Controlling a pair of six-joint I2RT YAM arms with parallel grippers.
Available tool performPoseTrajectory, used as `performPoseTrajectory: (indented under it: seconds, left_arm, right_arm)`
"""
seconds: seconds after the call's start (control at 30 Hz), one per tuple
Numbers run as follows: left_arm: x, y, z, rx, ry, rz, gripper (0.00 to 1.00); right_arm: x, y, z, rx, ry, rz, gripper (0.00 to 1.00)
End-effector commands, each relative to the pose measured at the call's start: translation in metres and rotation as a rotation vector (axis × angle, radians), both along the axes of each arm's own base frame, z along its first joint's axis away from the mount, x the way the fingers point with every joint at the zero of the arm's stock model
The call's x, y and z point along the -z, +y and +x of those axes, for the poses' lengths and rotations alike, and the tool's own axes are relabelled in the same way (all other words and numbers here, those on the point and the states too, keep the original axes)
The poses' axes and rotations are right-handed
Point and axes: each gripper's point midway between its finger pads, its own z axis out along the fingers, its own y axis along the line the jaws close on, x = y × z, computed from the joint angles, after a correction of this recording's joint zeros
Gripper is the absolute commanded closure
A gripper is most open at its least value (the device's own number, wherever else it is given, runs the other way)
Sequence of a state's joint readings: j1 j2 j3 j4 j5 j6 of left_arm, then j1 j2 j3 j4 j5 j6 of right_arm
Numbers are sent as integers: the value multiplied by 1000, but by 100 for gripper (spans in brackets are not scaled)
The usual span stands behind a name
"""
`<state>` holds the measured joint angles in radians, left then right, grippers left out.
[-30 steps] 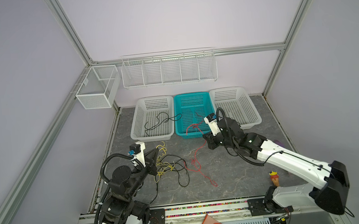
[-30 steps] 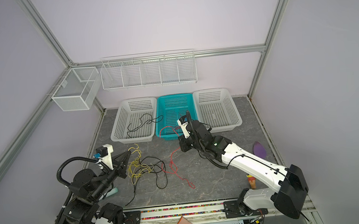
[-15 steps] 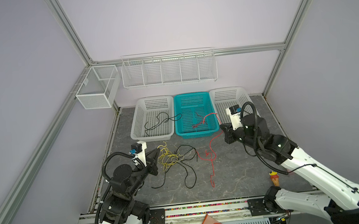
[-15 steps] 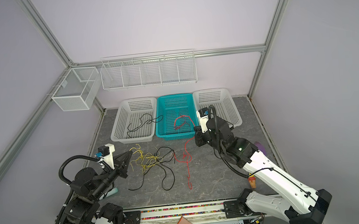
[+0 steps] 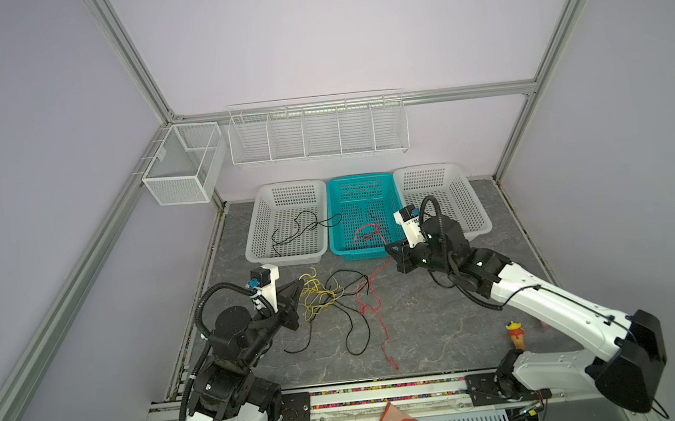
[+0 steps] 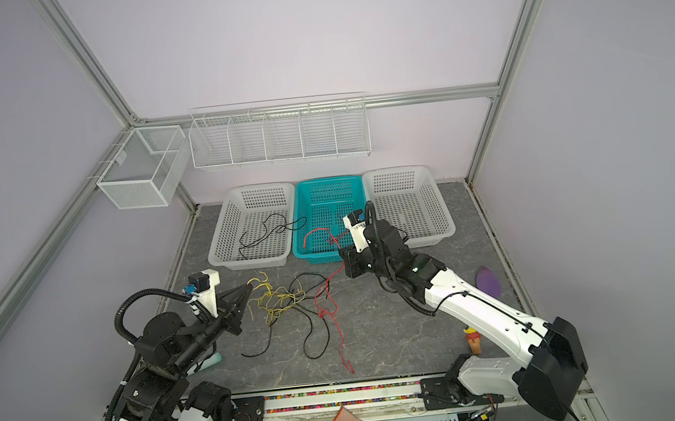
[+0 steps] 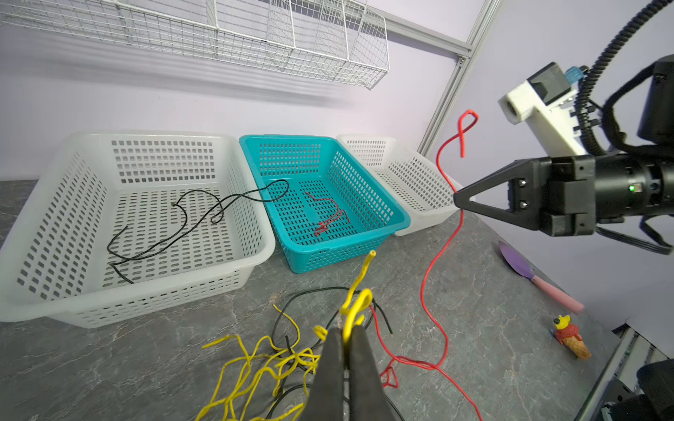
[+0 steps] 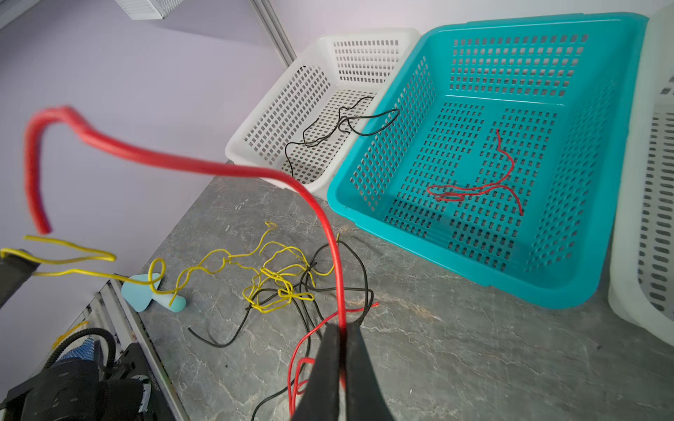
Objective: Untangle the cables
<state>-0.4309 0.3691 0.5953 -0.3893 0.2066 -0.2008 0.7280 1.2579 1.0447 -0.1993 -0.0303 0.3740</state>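
While the left gripper (image 7: pixel 346 333) pinches a strand of the yellow cable (image 5: pixel 314 295) with its jaws closed on it, your right gripper (image 8: pixel 341 328) is clamped on the red cable (image 8: pixel 233 169) and holds it lifted just in front of the teal basket (image 5: pixel 358 254).

The step in hand looks like drawing the red one out of the knot while the yellow end is anchored. The heap of cables lies on the bench (image 5: pixel 441 315) between the two arms. It is nearer the left edge, just in front of the baskets that stand along the back edge.

Judging from this, your next move is a steady pull up and toward the teal basket. Watch that the black cables (image 8: pixel 365 271) do not ride along with it.

In both top views you see the red cable's whole run. It goes down from the right gripper, through a small kink beside the black loops, to a tail near the front edge. They do not show the fingertips clearly.

The left wrist view shows the right jaws meeting on the red cable, with its free end curling above them. The right wrist view shows red crossing the black strands close to the yellow knot.

One black cable (image 5: pixel 308 226) already lies in the white basket (image 5: pixel 286 259), and a red one (image 7: pixel 330 220) in the teal.
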Motion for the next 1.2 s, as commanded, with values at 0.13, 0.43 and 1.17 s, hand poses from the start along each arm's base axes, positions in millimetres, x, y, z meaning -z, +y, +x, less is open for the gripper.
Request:
performPoseTrajectory:
  seconds: [0.13,0.43,1.17]
  left_arm:
    - [1,-6,-1,34,-8,2,100]
    - [1,-9,-2,51,-4,0,100]
    - [1,-11,-5,67,-9,-6,100]
  right_arm:
    - [10,14,31,58,-50,14,93]
    - [29,47,41,-3,-13,53,93]
    - [-29,43,30,-46,124,392,93]
